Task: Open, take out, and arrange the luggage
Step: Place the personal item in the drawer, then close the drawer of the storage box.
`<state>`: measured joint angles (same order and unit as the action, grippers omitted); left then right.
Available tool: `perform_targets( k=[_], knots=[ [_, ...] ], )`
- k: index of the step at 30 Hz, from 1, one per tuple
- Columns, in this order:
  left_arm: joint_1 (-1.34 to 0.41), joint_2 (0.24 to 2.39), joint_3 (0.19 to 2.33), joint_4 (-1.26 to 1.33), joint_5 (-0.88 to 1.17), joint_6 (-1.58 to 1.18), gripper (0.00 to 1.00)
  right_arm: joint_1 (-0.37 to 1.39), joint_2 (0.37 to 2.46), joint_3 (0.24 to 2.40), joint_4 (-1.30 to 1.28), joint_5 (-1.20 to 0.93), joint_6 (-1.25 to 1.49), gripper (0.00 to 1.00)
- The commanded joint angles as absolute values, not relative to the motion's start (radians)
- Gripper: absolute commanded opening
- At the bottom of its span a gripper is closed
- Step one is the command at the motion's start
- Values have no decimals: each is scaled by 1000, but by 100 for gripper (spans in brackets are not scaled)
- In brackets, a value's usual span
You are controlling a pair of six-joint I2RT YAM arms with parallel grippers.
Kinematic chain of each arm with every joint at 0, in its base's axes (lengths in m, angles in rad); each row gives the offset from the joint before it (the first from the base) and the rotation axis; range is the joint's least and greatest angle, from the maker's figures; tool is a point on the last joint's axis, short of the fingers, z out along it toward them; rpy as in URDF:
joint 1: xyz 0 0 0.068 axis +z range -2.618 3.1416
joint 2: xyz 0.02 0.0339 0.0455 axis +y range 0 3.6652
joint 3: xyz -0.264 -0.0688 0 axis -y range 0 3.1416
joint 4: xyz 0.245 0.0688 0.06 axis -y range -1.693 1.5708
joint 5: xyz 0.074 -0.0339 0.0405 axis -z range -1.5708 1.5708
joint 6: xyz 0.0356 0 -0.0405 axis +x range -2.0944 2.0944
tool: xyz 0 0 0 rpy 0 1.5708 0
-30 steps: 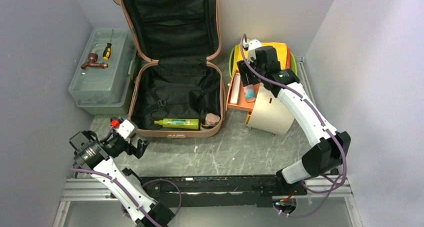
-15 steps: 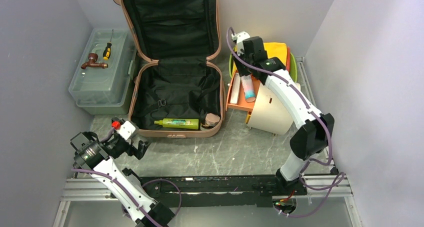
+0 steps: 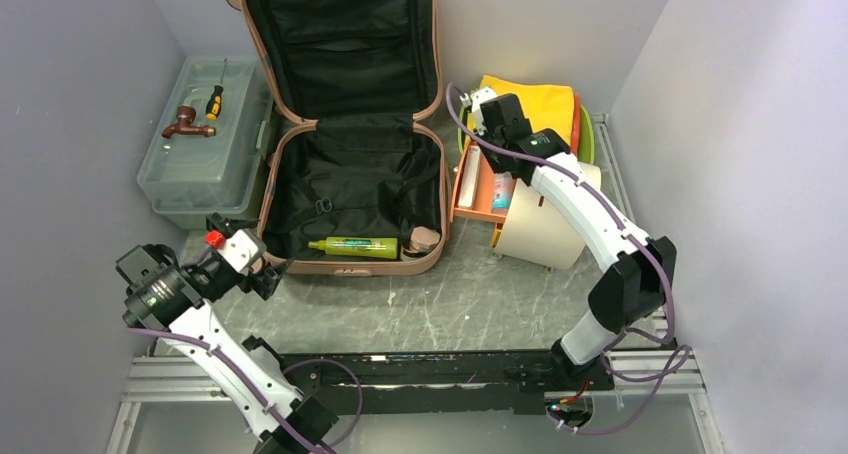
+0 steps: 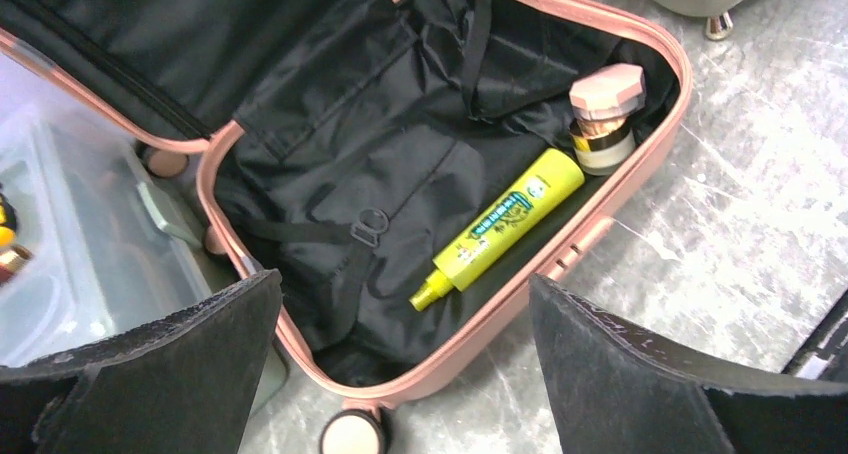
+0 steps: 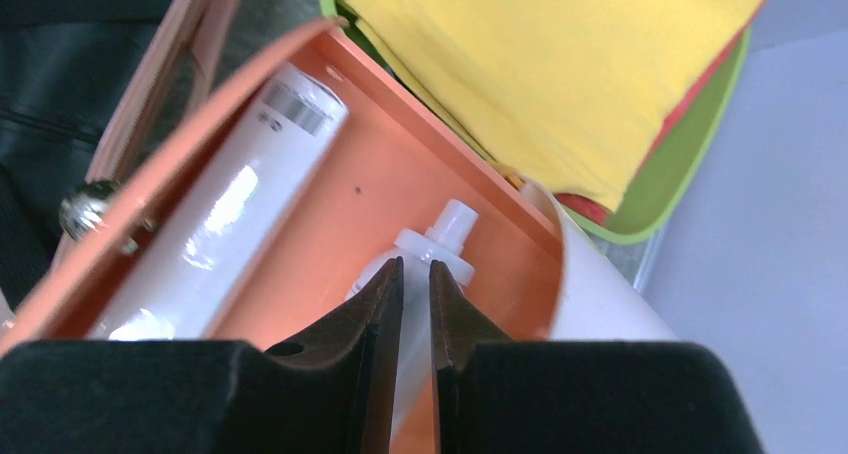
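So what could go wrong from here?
The left tool hangs open by the near rim of the luggage; reaching for the yellow tube it might bump the rim or topple the pink-lidded jar beside it. The right tool, nearly shut over the orange drawer, could knock the white bottle lying there.

Marbled table (image 3: pixel 480 304), open luggage (image 3: pixel 340 179), clear toolbox (image 3: pixel 195 184), cream cabinet (image 3: pixel 545 229), apparently green tray (image 3: pixel 587 137)

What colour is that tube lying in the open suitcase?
Bright yellow-green tube, with a printed label; clearest in the left wrist view.
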<state>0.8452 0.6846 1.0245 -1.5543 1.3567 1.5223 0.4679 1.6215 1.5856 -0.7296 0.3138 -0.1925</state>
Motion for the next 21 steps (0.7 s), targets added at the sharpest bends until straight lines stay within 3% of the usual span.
perform_targets(
  k=[1,5,9,12,15,21],
  knots=[
    [850,729,1116,-1670,1511,1568,99,463,1509,1579,-780,399,-237,19],
    [850,741,1126,-1490,1528,1308,99,462,1394,1512,-713,360,-288,39],
    [831,751,1023,-723,1376,378,95,462,1271,1422,-657,238,-322,54],
    [646,870,1079,-734,1162,369,95,457,1208,1394,-653,165,-330,61],
    [290,1051,1174,-798,773,347,98,442,1169,1381,-665,113,-333,66],
    [-156,1325,1284,-771,585,339,99,382,1047,1327,-657,124,-342,73]
  ],
)
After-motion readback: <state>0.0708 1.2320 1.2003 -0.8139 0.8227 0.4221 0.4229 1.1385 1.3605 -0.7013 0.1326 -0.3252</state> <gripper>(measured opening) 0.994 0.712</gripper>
